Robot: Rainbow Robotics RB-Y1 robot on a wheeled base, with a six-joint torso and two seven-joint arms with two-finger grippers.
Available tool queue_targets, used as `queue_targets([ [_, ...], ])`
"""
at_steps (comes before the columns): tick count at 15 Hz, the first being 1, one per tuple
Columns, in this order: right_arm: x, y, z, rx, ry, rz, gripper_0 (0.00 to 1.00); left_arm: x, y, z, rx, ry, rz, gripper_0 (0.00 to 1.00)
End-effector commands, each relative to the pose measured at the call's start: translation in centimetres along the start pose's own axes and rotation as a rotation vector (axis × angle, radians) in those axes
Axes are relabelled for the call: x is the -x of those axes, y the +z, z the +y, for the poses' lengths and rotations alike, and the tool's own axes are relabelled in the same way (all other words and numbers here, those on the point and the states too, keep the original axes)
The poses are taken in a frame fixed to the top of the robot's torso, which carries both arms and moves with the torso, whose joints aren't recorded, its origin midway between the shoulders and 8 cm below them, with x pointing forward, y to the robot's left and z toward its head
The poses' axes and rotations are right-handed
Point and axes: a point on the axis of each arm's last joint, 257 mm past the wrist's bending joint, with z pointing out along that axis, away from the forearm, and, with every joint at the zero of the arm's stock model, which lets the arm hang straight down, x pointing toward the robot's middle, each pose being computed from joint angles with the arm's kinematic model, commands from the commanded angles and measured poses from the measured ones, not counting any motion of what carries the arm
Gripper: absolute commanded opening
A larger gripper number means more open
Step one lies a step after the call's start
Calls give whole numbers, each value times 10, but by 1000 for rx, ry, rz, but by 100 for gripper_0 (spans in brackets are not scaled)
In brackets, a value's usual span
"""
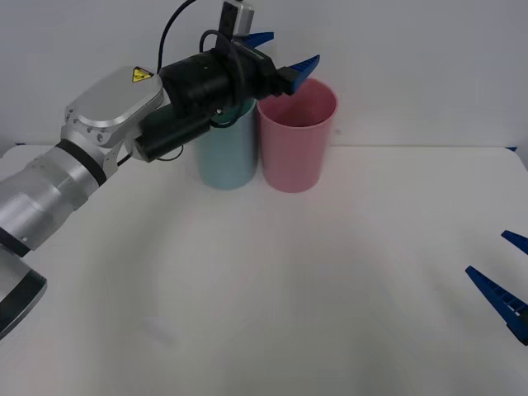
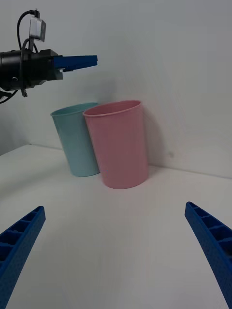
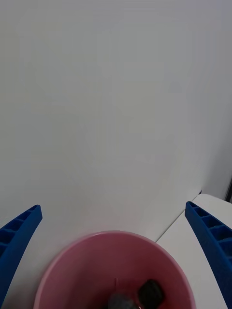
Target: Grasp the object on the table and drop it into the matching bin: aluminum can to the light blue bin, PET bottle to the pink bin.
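Two bins stand touching at the upper middle of the front view, on the far part of the white table (image 1: 272, 313). Left of them, the left arm reaches in from the left edge, its gripper (image 1: 285, 56) above the rims with fingers spread and nothing between them. Next comes the blue bin (image 1: 224, 157), partly behind that arm, then the pink bin (image 1: 295, 136). In the left wrist view the bottle (image 3: 145, 295) lies at the bottom inside the pink bin, black cap showing. At the lower right edge sits the right gripper (image 1: 505, 276), fingers apart, well above the table.
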Motion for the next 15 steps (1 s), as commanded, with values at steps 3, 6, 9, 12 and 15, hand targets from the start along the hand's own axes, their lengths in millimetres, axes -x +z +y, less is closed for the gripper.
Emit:
queue_targets([
  [3,0,0,0,0,0,0,100,-4,-66,13,-5,13,-73,100],
  [6,0,0,0,0,0,0,100,-7,-114,24,-3,14,-100,100],
  [9,0,0,0,0,0,0,100,-15,-163,34,1,37,-91,100],
  [12,0,0,0,0,0,0,100,-23,-217,45,22,75,-67,100],
  [15,0,0,0,0,0,0,100,-35,-271,53,37,125,-28,100],
])
